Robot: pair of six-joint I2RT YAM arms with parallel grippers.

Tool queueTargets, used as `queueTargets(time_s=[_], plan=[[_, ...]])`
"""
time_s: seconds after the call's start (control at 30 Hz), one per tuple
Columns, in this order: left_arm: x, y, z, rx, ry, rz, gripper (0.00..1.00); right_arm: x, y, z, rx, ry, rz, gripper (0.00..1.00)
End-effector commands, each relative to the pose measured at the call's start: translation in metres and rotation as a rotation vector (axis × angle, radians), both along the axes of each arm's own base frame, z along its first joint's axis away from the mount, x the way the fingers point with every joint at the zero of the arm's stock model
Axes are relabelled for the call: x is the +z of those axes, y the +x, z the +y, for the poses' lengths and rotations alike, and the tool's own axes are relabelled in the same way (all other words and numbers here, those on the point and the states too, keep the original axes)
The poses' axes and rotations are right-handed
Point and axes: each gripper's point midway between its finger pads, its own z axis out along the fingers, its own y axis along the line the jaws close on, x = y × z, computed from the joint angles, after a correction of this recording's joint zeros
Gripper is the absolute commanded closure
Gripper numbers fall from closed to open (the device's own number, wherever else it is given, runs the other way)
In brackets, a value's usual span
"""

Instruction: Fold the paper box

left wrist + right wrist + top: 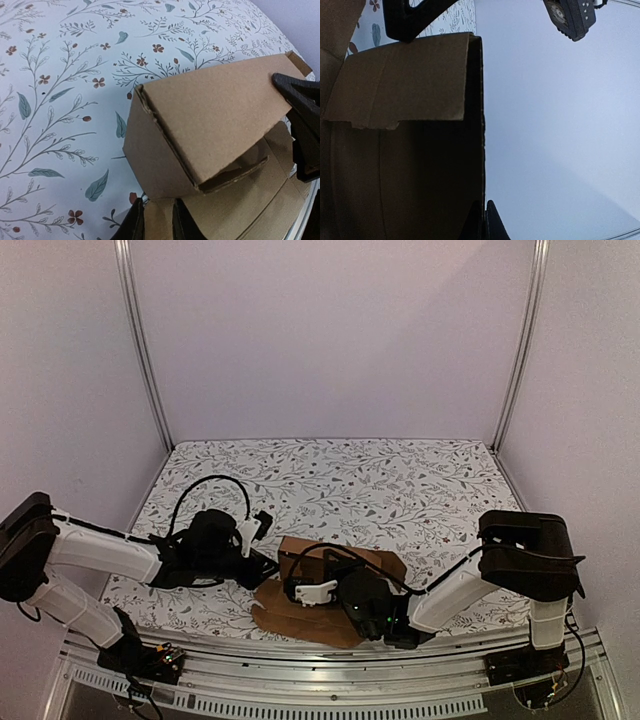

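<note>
I judge the fold to be roughly half done. The paper box [215,115] sits on the flowered bench [60,75] at its near edge, between my two arms. One long panel is raised and bent over a side wall, so a hollow body has formed. What is left, as I read it: the near flaps lie flat and unfolded, the side facing the bench's near edge gapes open, and a small tab at the far corner sticks out untucked.

My right pincer [485,222] is closed on the edge of an upright wall. My left pincer [158,222] has a strip of flap between its fingers (whether it truly pinches that strip or merely flanks it, I cannot tell).

Counted: one paper box, one bench and two pincers, both at the box.
</note>
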Motion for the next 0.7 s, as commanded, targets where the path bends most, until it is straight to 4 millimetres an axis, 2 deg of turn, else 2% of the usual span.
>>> queueTargets(time_s=[0.0, 0.47, 0.67], plan=[[0.006, 0.000, -0.014, -0.036, -0.011, -0.023, 0.80, -0.012, -0.007, 0.001, 0.012, -0.021, 0.015, 1.00], [0.002, 0.006, -0.021, -0.036, 0.012, -0.040, 0.75, -0.012, -0.007, 0.000, 0.009, -0.018, 0.014, 1.00], [0.002, 0.011, -0.023, -0.025, 0.019, -0.052, 0.75, -0.018, -0.010, 0.001, 0.013, -0.025, 0.018, 1.00]])
